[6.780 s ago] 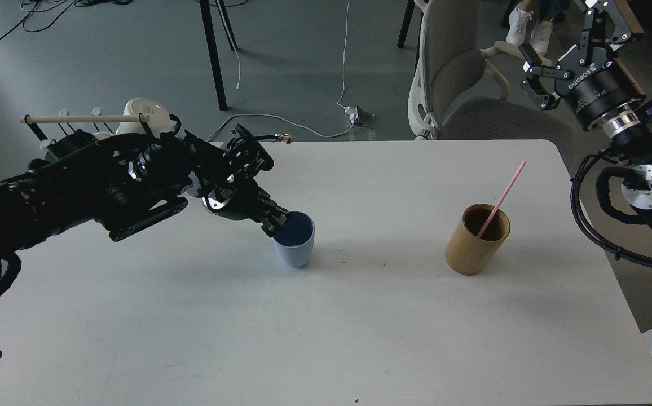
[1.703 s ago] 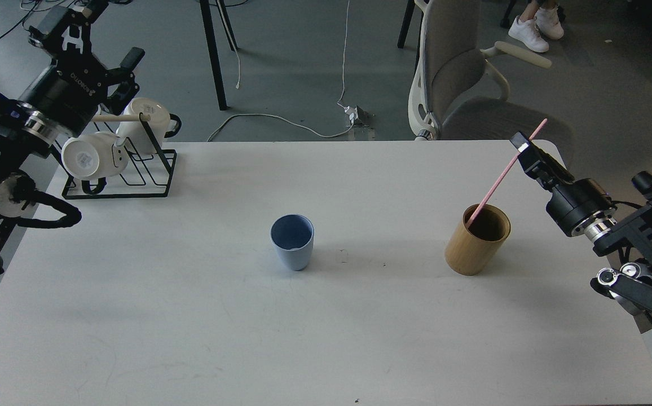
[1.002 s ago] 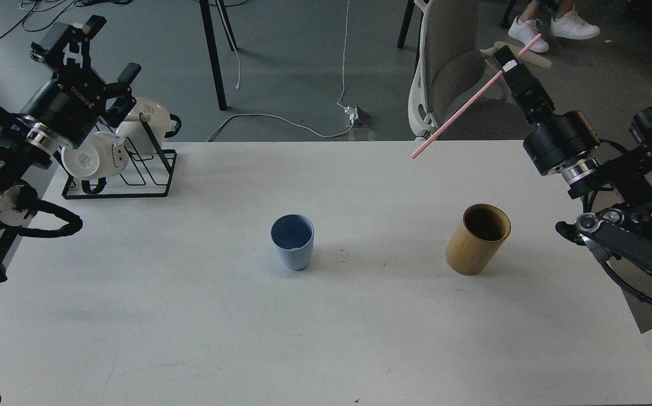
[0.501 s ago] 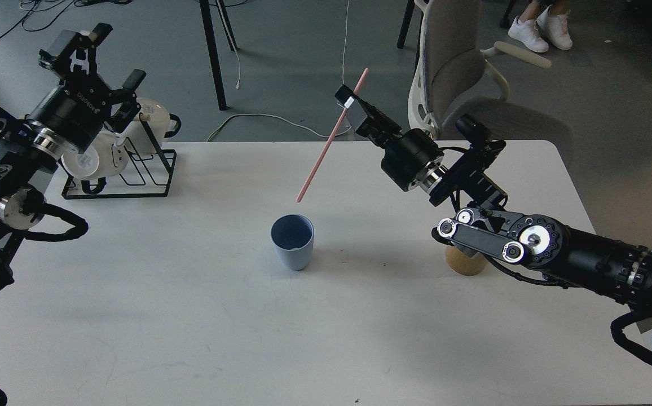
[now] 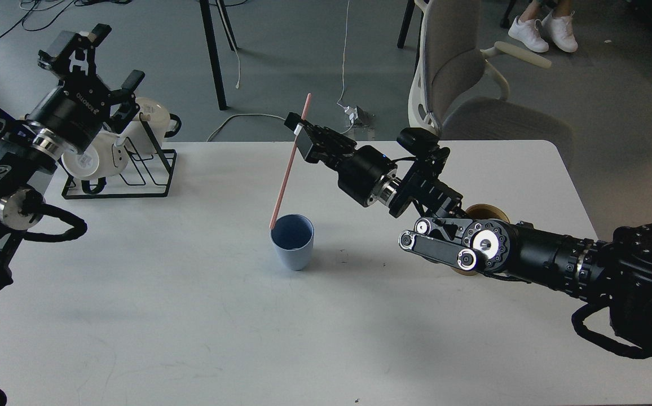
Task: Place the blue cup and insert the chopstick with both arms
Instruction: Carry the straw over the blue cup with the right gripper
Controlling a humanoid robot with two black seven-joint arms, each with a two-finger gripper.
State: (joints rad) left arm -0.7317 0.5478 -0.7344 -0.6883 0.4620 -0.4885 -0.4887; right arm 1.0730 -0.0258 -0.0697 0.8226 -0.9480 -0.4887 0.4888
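Note:
The blue cup (image 5: 293, 242) stands upright near the middle of the white table (image 5: 190, 316). My right gripper (image 5: 298, 132) is shut on the pink chopstick (image 5: 288, 169) near its top end. The stick hangs steeply, tilted left at the bottom, and its lower tip is at the cup's left rim. I cannot tell whether the tip is inside the cup. My left gripper (image 5: 90, 56) is open and empty, raised at the far left above the mug rack, well away from the cup.
A black wire rack (image 5: 128, 163) with white mugs (image 5: 86, 160) stands at the table's back left. A tan bamboo holder (image 5: 487, 213) is mostly hidden behind my right arm. A grey chair (image 5: 461, 79) stands behind the table.
My right gripper moved left and down with the chopstick. Its lower tip went from above the cup to the cup's left rim. The left arm moved up and away from the cup to the far left.

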